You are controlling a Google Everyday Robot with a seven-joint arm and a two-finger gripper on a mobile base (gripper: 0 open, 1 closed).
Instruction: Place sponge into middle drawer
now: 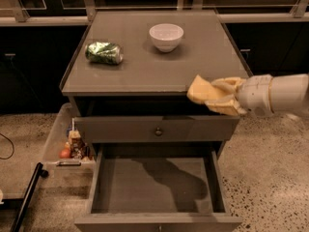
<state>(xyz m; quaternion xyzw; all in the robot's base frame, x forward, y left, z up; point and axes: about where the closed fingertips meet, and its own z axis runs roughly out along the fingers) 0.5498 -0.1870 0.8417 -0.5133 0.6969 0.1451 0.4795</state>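
Note:
The pale-yellow sponge (202, 92) is held in the air at the front right edge of the cabinet top, above the closed top drawer. My gripper (223, 98) comes in from the right on a white arm and is shut on the sponge. The middle drawer (157, 185) is pulled open below, a grey-brown tray with a dark flat bottom and nothing in it. The sponge hangs above the drawer's right rear part.
A white bowl (166, 36) and a green can (104, 52) lying on its side rest on the cabinet top (145, 66). The top drawer front (157, 129) with a small knob is closed. A clear bin (63, 144) with small items stands left of the cabinet.

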